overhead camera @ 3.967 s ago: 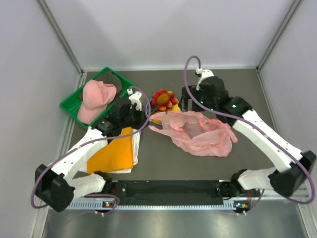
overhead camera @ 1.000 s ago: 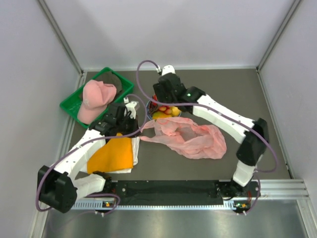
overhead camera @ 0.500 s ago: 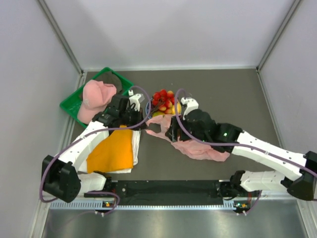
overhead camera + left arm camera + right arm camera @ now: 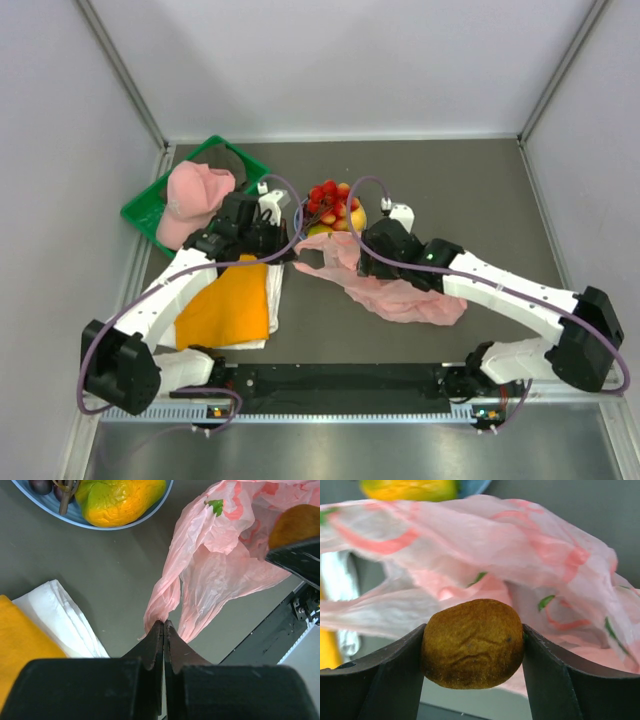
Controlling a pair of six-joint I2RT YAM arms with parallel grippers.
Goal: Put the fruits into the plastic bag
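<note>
A brown kiwi (image 4: pixel 472 645) is clamped between the fingers of the right hand (image 4: pixel 473 630) and held over the pink plastic bag (image 4: pixel 220 565). A fold of the bag's edge is pinched in the fully closed left hand (image 4: pixel 163 627). The bag is spread on the worktop (image 4: pixel 480 180) just beside the blue plate (image 4: pixel 75 517), where the other fruits (image 4: pixel 330 203) are piled.

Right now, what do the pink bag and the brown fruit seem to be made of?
Pink bag: thin translucent plastic film, crinkled, softly folded. Brown fruit: matte, fuzzy-looking skin with faint wrinkles, probably moulded foam or plastic; uncertain.
</note>
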